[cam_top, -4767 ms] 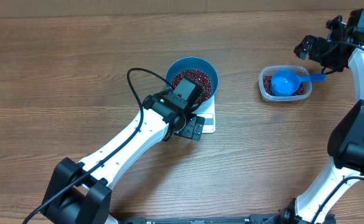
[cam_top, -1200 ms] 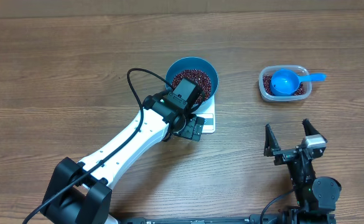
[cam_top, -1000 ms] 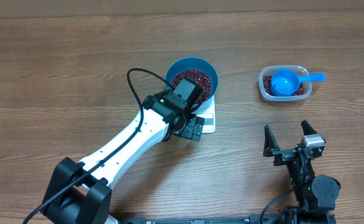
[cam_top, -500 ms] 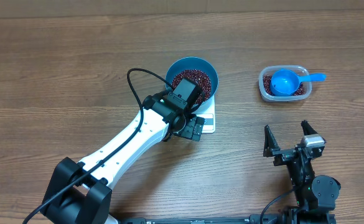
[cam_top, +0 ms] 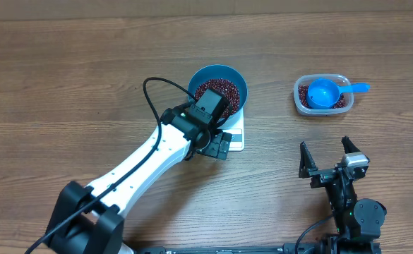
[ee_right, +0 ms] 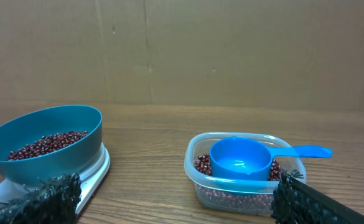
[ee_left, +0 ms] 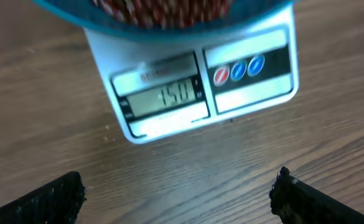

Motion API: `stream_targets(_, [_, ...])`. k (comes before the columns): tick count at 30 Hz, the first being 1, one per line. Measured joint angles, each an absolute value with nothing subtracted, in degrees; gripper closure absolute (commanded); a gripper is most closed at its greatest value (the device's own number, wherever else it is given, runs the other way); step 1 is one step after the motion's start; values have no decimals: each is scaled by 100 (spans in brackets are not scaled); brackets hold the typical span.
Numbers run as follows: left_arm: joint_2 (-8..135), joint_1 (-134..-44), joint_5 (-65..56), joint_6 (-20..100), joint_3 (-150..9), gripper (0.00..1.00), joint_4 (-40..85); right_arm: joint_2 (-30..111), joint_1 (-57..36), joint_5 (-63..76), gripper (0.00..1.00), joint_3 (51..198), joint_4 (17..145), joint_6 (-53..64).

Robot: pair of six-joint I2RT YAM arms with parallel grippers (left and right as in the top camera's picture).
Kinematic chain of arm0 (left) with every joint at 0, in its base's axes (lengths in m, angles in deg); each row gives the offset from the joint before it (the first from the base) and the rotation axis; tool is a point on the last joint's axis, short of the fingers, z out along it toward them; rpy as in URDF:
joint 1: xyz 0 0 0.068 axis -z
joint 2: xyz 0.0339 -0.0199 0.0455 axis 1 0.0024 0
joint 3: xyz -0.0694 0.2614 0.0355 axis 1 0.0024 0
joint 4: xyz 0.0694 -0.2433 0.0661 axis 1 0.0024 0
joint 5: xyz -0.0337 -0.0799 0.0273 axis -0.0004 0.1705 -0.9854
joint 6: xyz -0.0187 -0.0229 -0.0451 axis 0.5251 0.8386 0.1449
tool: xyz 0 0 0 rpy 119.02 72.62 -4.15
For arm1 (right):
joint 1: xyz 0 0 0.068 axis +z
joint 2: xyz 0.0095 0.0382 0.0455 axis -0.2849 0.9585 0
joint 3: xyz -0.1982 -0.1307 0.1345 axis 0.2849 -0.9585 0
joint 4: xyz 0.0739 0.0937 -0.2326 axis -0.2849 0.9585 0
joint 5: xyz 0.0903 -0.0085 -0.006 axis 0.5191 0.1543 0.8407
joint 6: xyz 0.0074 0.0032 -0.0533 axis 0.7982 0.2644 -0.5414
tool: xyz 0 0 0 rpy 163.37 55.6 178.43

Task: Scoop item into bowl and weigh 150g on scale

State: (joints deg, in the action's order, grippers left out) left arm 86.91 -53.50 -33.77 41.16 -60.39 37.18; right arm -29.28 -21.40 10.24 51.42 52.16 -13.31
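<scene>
Jaws, both arms: spread wide, nothing between them

1. Right gripper [cam_top: 327, 161]: nearest the table's [cam_top: 86, 77] front edge, fingers pointing up the table. It is empty and well apart from everything else.
2. Left gripper [ee_left: 177, 200]: hovers low just in front of the scale [ee_left: 200, 81], over bare wood. It touches nothing, and its camera looks straight at the display.
3. Scale: white and flat on the table. The display is blurred but appears to read 150.
4. Bowl [cam_top: 243, 86]: blue, seated on the scale, its rim overhanging the platform.
5. Beans [cam_top: 229, 88]: a red-brown heap inside the bowl, well below the rim. None are visible spilled on the wood.
6. Tub [cam_top: 298, 99]: clear plastic, far right, well apart from the scale, with more beans in it.
7. Scoop [cam_top: 324, 92]: blue, resting cup-up in the tub on those beans. Its cup is empty and its handle sticks out past the tub's right rim.

Status, as judged:
- Scooping looks finished.
- The bowl is loaded and on the scale.
- The reading seems to match the target.
- The scoop is put down and both grippers are clear.
- Little or nothing is left beyond confirming the figure, which the blur leaves slightly uncertain
</scene>
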Motion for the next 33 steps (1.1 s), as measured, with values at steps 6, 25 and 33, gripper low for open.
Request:
stream_targets(6, [7441, -5464, -3954, 4116, -6009, 0, 3290, -2928, -2140, 1024, 0, 5142, 5218, -1331])
stream_targets(25, [3082, -6710, -4251, 4094, -5423, 0, 4392, -2928, -2140, 1011, 0, 5142, 5216, -1331])
stream_targets(33, [1176, -6900, -4238, 4094, -3574, 0, 3122, -2928, -2140, 1011, 0, 5142, 5214, -1328])
